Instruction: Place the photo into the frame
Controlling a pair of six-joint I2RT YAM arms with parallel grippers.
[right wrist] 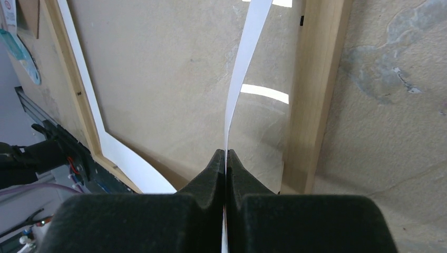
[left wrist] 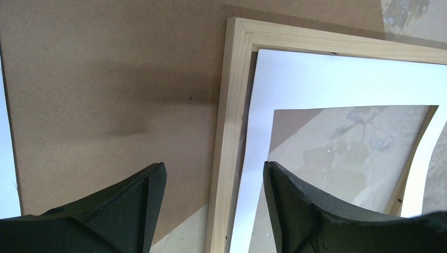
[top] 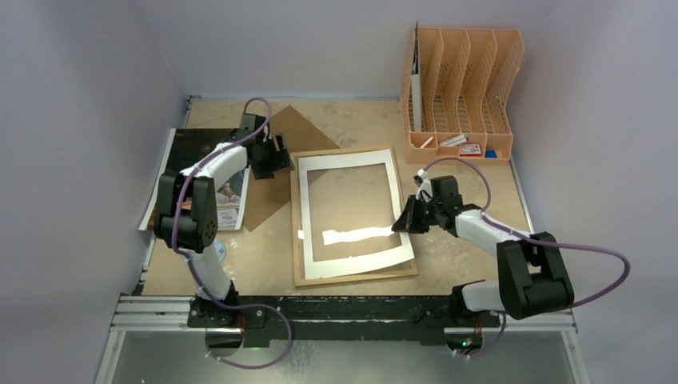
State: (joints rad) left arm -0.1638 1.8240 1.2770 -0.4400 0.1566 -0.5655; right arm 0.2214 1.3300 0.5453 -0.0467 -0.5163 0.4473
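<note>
Overall: early in the job; the frame is opened up and the photo is not yet in it.
Surface (top: 352,120): carries everything, with an orange organiser (top: 464,80) at the far right corner.
Frame (top: 356,277): lies flat in the middle, thin wood border, glass showing through the mat's window.
Board (top: 300,128): brown backing, off the frame, lying at the frame's far-left corner and partly under it.
Mat (top: 352,160): white, sits askew in the frame; its right edge is raised and bowed off the glass.
Photo (top: 188,152): dark print at the left side of the surface, well apart from the frame, partly hidden by the left arm.
Right hand (top: 406,222): fingers together, clamped on the mat's right edge and holding it up.
Left hand (top: 276,156): fingers apart, holding nothing, hovering over the board just beside the frame's far-left corner.
Step in hand: by my reading, laying the mat straight and flat in the frame.
Next move: probably the right hand lets go of the mat so it lies flat, while the left hand goes back to the photo.
Demand: the print lies flat and thin, so it likely needs a low, careful pinch at one edge.
Risk: the bowed mat could crease or slip from the pinch.
</note>
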